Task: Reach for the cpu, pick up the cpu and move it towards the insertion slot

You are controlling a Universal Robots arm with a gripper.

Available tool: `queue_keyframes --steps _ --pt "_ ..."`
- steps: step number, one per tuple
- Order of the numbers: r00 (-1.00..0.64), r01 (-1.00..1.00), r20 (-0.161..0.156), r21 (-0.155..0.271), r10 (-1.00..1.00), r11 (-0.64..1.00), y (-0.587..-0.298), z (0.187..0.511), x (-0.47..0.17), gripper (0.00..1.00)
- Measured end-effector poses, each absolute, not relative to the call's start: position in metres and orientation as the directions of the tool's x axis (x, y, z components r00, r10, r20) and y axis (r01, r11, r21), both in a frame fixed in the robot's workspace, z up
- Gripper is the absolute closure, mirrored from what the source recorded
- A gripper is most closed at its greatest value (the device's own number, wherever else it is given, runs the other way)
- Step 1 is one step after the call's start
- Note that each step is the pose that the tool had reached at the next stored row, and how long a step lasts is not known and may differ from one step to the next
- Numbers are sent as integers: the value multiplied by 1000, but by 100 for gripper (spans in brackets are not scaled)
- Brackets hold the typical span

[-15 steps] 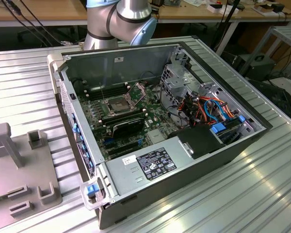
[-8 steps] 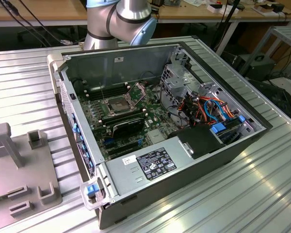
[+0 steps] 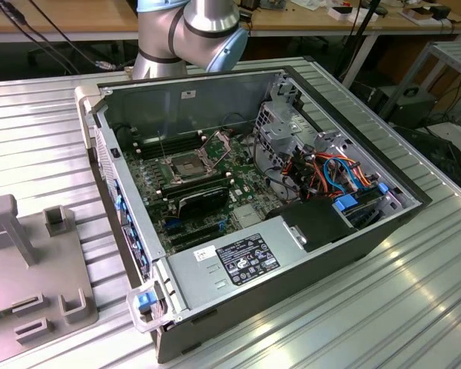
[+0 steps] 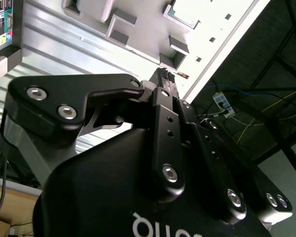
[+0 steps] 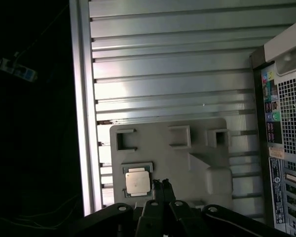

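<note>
The cpu [image 5: 138,181] lies flat, pale face up, in a square-framed seat on the grey fixture plate [image 5: 187,148]. In the first wrist view my fingers [image 5: 157,186] show next to it, pressed together and holding nothing. I cannot tell how high above the plate they are. In the second wrist view the same closed tips [image 4: 164,80] point toward the plate's raised blocks.

In the exterior view the plate [image 3: 54,269] sits at the exterior view's left on the ribbed metal table [image 3: 384,307], just beside the open computer case [image 3: 192,100]. Inside the case, on the green motherboard [image 3: 150,200], is the insertion slot [image 3: 186,164], a square socket with a silvery frame and dark centre, well apart from the plate. Toward the exterior view's right are orange and blue cables [image 3: 330,173]. My arm's base [image 3: 188,31] stands behind the case.
</note>
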State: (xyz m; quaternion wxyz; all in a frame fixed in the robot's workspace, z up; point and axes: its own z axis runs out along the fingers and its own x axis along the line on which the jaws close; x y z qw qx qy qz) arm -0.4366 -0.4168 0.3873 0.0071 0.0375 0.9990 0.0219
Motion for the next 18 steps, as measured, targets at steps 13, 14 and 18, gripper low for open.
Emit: queue_keyframes --steps 13,14,18 --pt "-997 74 -11 44 75 996 -419 386 -461 89" --pt "-997 74 -11 44 75 996 -419 386 -462 89" --pt "-997 75 -11 44 75 996 -419 386 -462 89"
